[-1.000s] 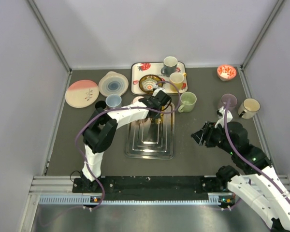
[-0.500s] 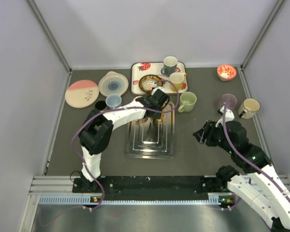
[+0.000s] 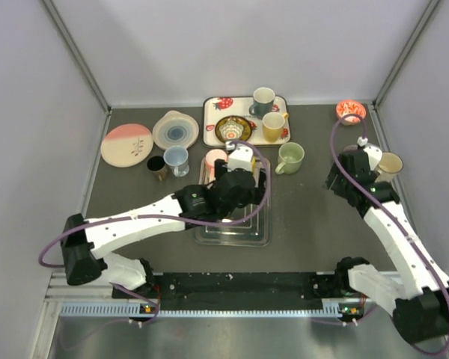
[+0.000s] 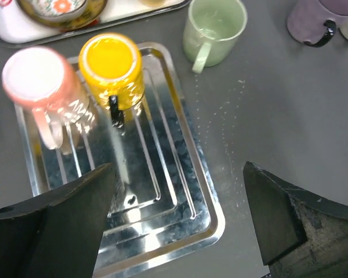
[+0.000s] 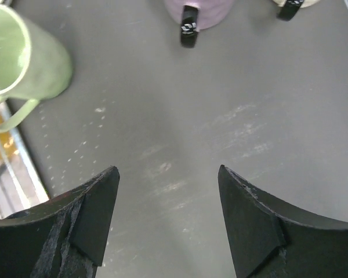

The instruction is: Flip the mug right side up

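Inverted yellow mug (image 4: 111, 66) and pink mug (image 4: 37, 78) stand side by side on the steel tray (image 4: 211, 208). The left hand (image 4: 177, 197) hovers above it with fingers spread. The right hand (image 5: 167, 179), fingers also apart, hangs over the desk (image 5: 174, 116).

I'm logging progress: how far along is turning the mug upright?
Nothing looks done: the pink mug and yellow mug stand base-up on the steel tray. Nothing is in hand: the left end effector hangs open above the tray, and the right end effector is open, facing the purple mug. Left: grasp a mug, flip it, set it down.
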Controlling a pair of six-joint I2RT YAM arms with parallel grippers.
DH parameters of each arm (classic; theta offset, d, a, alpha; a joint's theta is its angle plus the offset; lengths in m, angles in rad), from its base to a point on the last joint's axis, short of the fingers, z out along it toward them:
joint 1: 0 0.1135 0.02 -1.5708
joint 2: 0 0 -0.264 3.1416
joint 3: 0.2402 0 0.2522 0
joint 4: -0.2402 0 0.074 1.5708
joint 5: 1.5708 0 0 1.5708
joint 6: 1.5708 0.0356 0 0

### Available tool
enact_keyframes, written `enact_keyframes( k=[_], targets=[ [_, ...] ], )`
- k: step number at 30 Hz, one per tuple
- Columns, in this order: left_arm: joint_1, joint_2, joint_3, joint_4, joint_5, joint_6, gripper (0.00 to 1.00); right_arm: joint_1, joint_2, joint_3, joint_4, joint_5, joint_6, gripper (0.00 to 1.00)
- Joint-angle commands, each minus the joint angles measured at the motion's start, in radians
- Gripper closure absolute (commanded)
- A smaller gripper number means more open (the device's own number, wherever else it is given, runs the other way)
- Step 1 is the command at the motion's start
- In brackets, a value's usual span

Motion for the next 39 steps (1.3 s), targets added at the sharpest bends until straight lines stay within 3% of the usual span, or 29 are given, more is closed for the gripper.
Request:
enact_keyframes(
  k=[1, 7, 13, 20, 29, 39],
  targets=[
    [0.021, -0.122, -0.149, -0.004, -0.027, -0.126, 0.01, -0.066, 0.097, 0.070, 0.073, 0.025, -0.036, 0.31],
    [0.021, -0.350, -0.422, 0.155, 0.222, -0.131, 0.01, -0.076, 0.274, 0.104, 0.161, 0.112, -0.019, 0.34],
    [0.018, -0.482, -0.558, 0.177, 0.257, -0.157, 0.07, -0.142, 0.454, 0.165, 0.191, 0.123, -0.038, 0.36],
    [0.018, -0.557, -0.624, 0.175, 0.235, -0.145, 0.09, -0.199, 0.569, 0.211, 0.231, 0.122, -0.067, 0.37],
    [0.018, -0.531, -0.622, 0.189, 0.243, -0.133, 0.09, -0.227, 0.667, 0.262, 0.280, 0.099, -0.087, 0.37],
    [0.018, -0.498, -0.618, 0.210, 0.240, -0.117, 0.09, -0.251, 0.681, 0.231, 0.383, 0.062, -0.087, 0.46]
  ],
)
